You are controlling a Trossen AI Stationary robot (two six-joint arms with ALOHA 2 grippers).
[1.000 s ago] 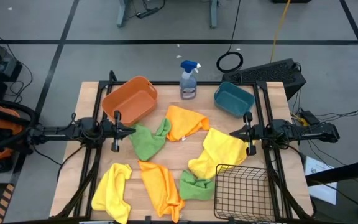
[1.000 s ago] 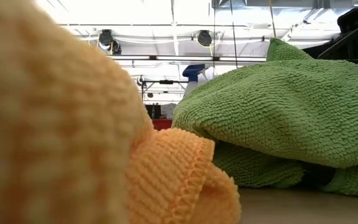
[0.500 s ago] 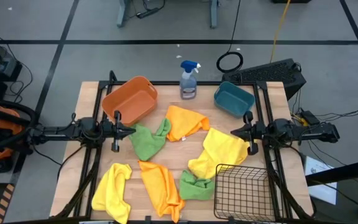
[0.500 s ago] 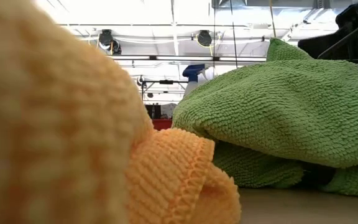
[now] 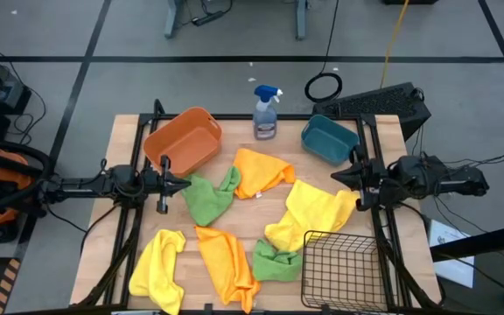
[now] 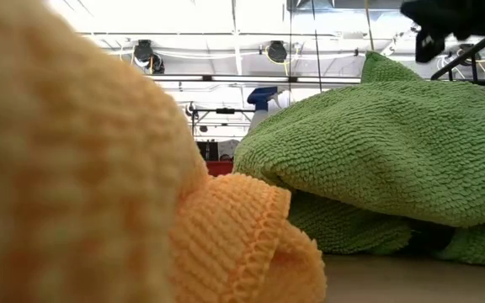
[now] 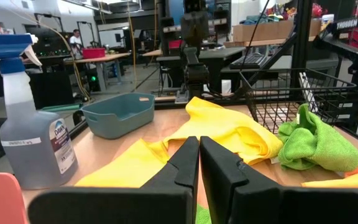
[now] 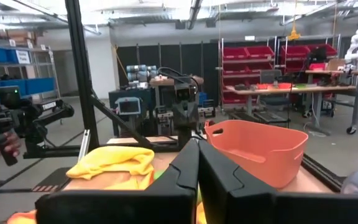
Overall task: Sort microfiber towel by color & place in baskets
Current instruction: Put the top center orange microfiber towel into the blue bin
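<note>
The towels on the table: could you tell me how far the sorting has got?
Nothing is sorted yet. The orange tub, teal bin and wire basket hold no towels. Neither the left tool nor the right tool holds anything; both are shut. All six towels remain on the table.

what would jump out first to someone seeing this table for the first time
The bright towels scattered over the wooden table: yellow towels, orange towels and green towels lie loose, none in a container. Along the far edge stand an orange tub, a spray bottle and a teal bin, while a black wire basket sits at the near right corner.
</note>
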